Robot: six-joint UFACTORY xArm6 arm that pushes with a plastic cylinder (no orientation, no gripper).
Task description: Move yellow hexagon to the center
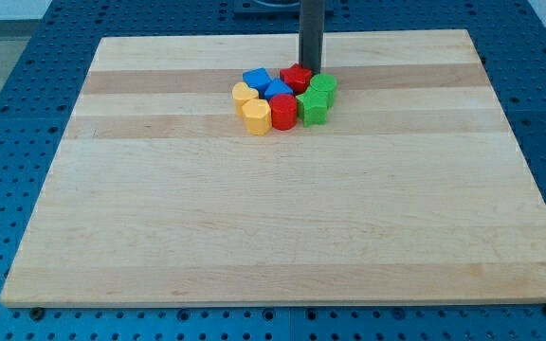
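Camera view: my tip [310,69] beside red block [296,78], apart from yellow hexagon [256,116].

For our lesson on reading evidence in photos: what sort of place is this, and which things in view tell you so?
Probably a robotics lab workbench. A wooden board lies on a blue perforated table, a dark rod ends with my tip just above a cluster of small coloured blocks, touching or nearly touching the red one.

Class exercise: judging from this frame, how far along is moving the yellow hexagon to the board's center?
Done: nothing visible; the yellow hexagon sits in the block cluster near the view's top, off the board's center. In hand: my tip stands behind the red block, across the cluster from the hexagon. Left: the whole push.
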